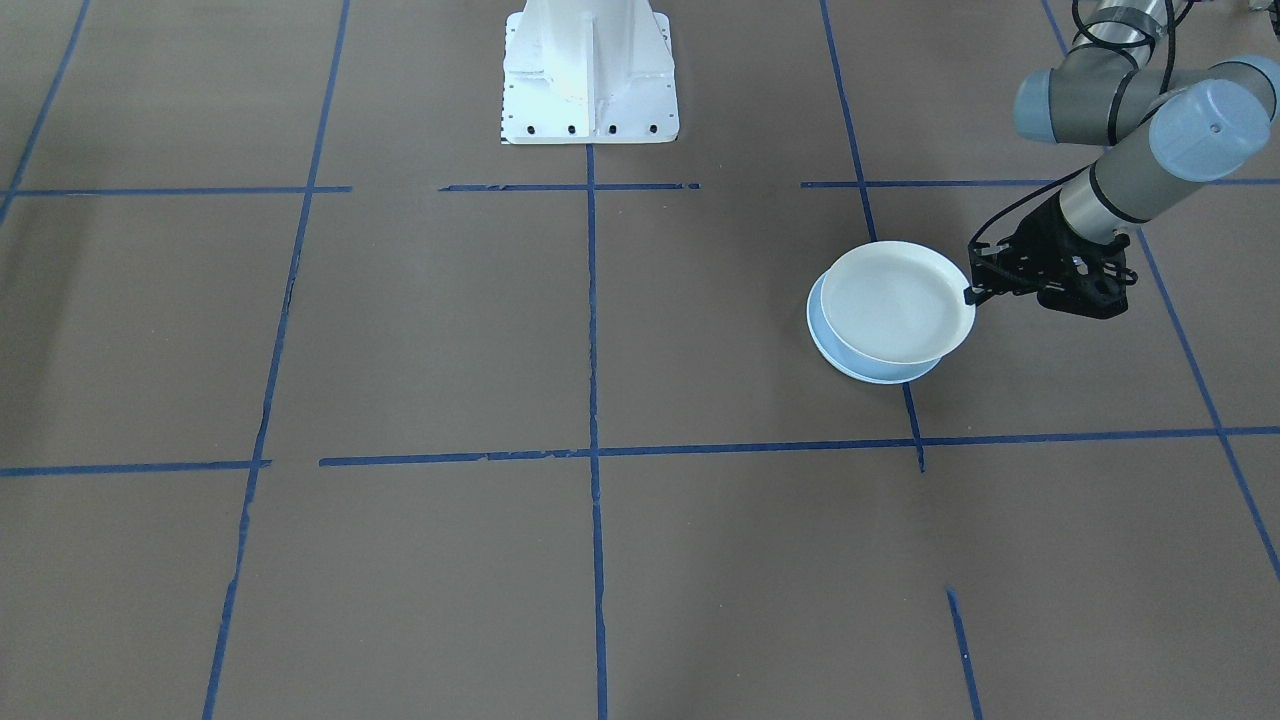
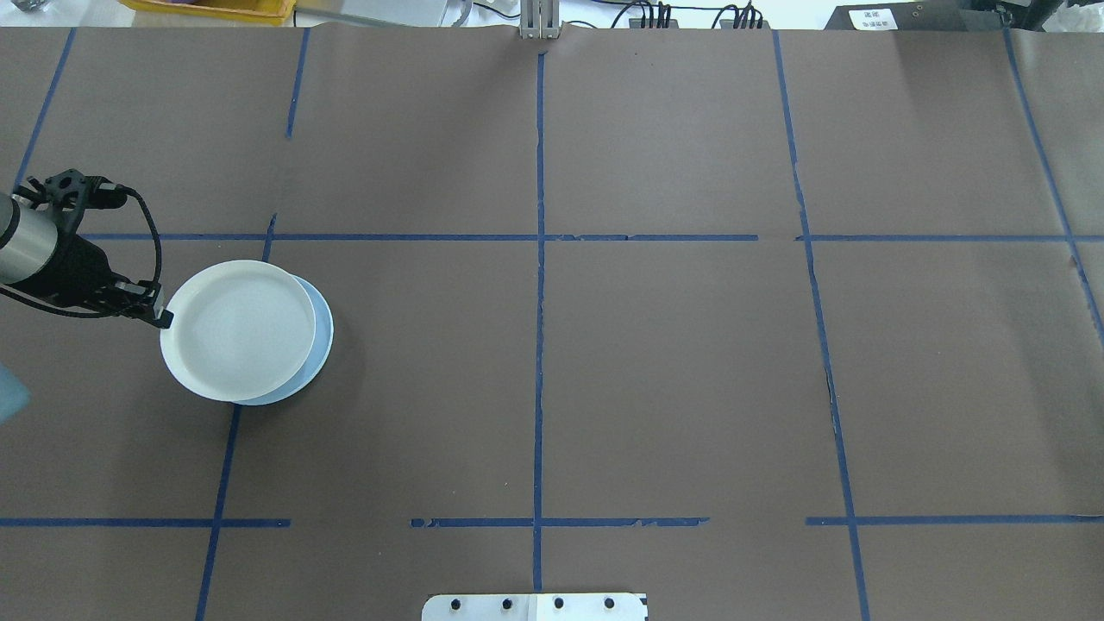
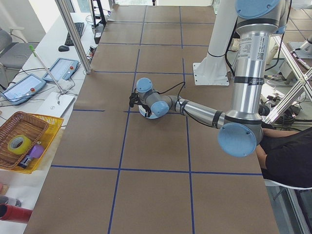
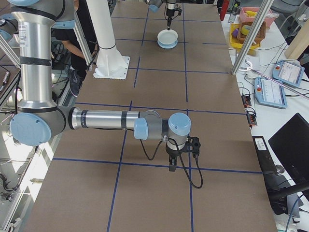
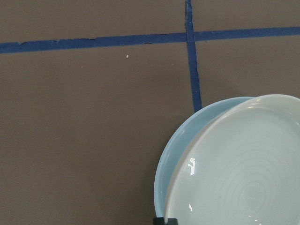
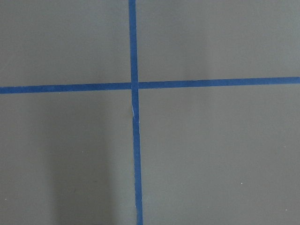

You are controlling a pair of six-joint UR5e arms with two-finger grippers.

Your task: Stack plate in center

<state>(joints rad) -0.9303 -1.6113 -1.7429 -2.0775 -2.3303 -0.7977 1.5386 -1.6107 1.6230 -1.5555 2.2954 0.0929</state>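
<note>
Pale blue plate (image 1: 838, 352) sits far right in my front view, with the ringed plate (image 1: 897, 301) over it, off-centre. Overhead, my left gripper (image 2: 160, 317) is pinching that ringed plate's rim. Right-side view: right gripper (image 4: 172, 166) near me, can't tell its state.

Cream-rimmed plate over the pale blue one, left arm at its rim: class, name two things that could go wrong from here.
1. The cream-rimmed plate sits off-centre over the pale blue plate, which peeks out on one side. Released like this, it may settle tilted or slide.
2. The left gripper pinches only the very rim. A thin grip like that could slip, or drag the plate sideways when the fingers pull away.
</note>
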